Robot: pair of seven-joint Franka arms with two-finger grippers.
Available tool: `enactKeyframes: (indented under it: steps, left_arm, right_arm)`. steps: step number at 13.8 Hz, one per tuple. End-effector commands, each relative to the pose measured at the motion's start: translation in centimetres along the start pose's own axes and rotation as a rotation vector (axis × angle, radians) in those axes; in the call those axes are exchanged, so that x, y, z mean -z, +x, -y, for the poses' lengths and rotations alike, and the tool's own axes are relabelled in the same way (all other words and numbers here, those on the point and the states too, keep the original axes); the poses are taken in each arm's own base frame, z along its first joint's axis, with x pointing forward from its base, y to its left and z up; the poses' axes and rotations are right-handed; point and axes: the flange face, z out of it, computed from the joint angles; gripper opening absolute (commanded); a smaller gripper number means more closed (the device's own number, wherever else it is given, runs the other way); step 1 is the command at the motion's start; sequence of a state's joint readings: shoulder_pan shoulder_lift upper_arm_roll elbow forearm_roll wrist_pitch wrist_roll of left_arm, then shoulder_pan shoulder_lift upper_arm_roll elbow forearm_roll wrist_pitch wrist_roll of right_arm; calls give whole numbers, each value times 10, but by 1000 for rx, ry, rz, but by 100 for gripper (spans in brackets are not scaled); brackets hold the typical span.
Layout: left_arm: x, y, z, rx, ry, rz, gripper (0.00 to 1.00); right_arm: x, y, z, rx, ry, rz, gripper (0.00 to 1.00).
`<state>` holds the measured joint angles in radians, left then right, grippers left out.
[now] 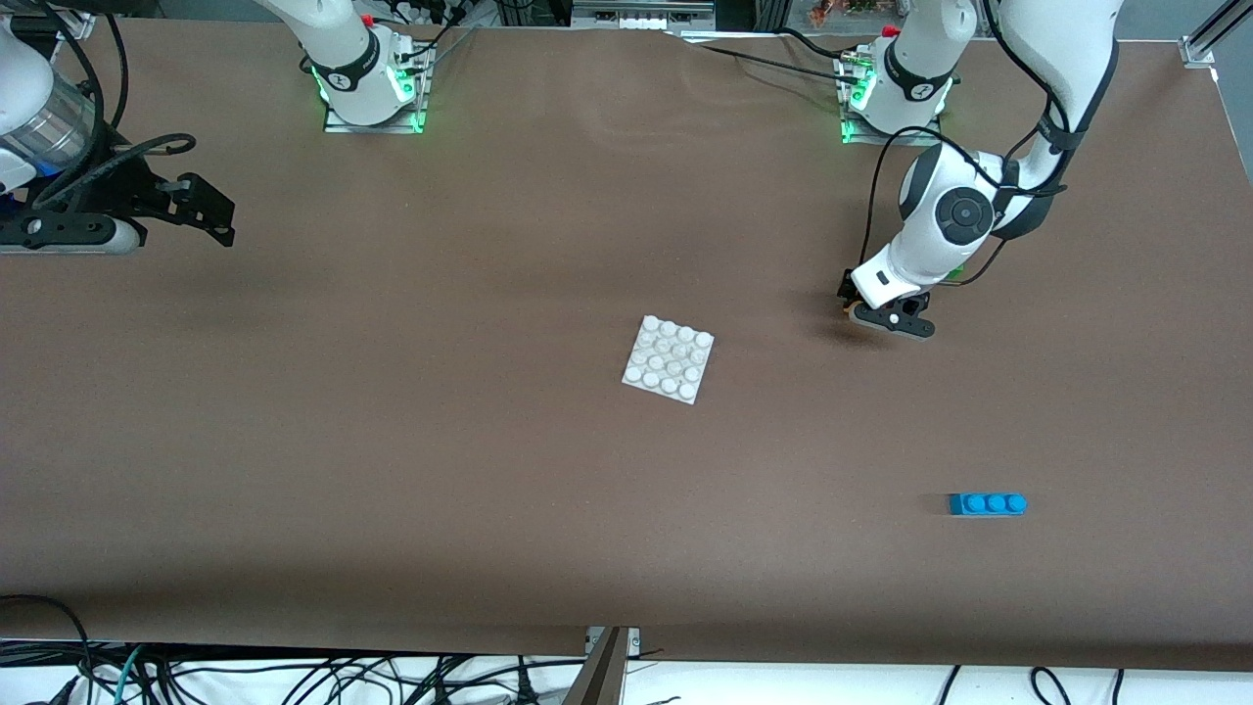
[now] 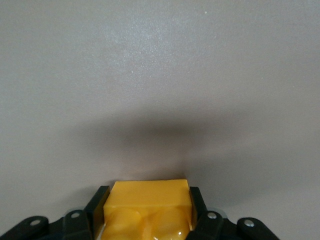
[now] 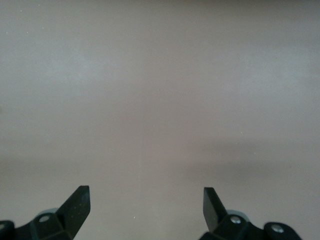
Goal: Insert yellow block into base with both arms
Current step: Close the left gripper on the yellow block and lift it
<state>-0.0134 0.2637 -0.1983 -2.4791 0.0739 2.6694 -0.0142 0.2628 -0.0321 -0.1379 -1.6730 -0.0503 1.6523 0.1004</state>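
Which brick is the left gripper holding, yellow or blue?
The yellow block, clamped in the left gripper. The blue three-stud brick lies untouched on the table.

My table (image 1: pixel 392 470) is covered in plain brown sheeting, with both my bases bolted along its edge farthest from the front camera. The white studded base (image 1: pixel 669 359) lies flat near the middle. A blue three-stud brick (image 1: pixel 987 504) sits nearer the front camera, toward my left arm's end, well apart from the base.
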Motion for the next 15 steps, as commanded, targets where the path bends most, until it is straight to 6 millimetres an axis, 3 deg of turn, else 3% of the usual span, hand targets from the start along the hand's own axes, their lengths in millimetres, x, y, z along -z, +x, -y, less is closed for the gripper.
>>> enactKeyframes:
  steps: [1,5,9,12,15]
  left_arm:
    - [14,4,-1,-18,15,-19,26]
    - [40,19,-8,-25,23,-34,27]
    - [92,60,-28,-10,25,32,27]
    - [130,93,-60,24,19,69,27]
    - [149,122,-97,20,5,65,26]
  right_arm:
    - [4,2,-3,-5,2,-3,100]
    - [4,2,-8,-11,2,-3,100]
    - [4,3,-8,-8,2,-6,100]
    - [5,3,-11,-13,3,-9,100]
    - [4,3,-12,-11,2,-9,100]
